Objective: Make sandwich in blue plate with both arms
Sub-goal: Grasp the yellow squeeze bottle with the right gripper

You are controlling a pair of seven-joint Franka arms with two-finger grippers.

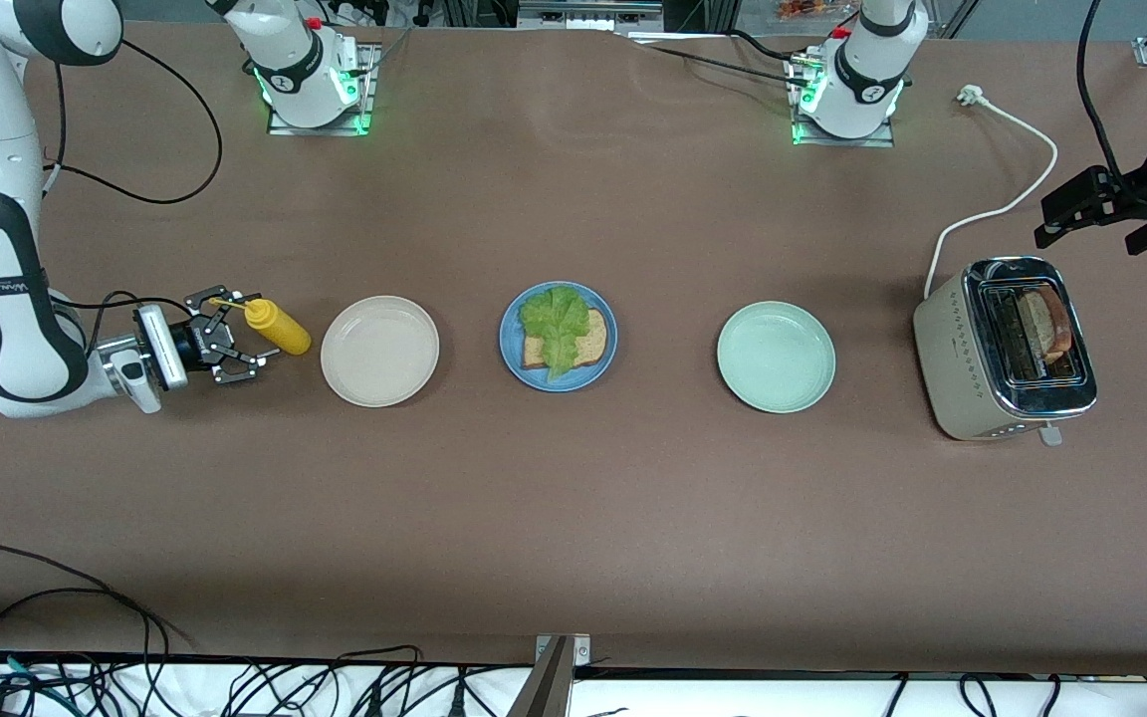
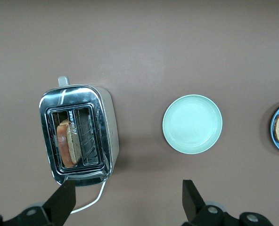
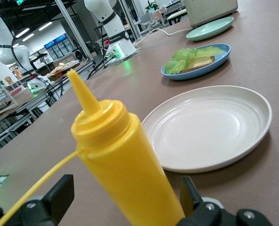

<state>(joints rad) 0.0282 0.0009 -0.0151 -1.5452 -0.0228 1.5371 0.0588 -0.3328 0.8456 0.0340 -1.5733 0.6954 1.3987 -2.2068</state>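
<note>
I'm hovering my left claw [image 1: 1091,214], fingers spread, high above the table beside the toaster. My right claw [image 1: 235,344] is gaping around the mustard bottle [image 1: 277,327], not clenching. Toast and lettuce [image 1: 556,324] are waiting on the blue plate [image 1: 559,337] mid-tabletop.

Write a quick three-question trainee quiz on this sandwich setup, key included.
1. True or false: the blue plate already holds a toast slice topped with a lettuce leaf.
2. Where is the second toast slice?
3. The right hand is at: A) cream plate B) mustard bottle C) mint plate

Key: 1 true. 2 standing in a toaster slot, left hand open above the table beside it. 3 B, fingers open either side.
</note>
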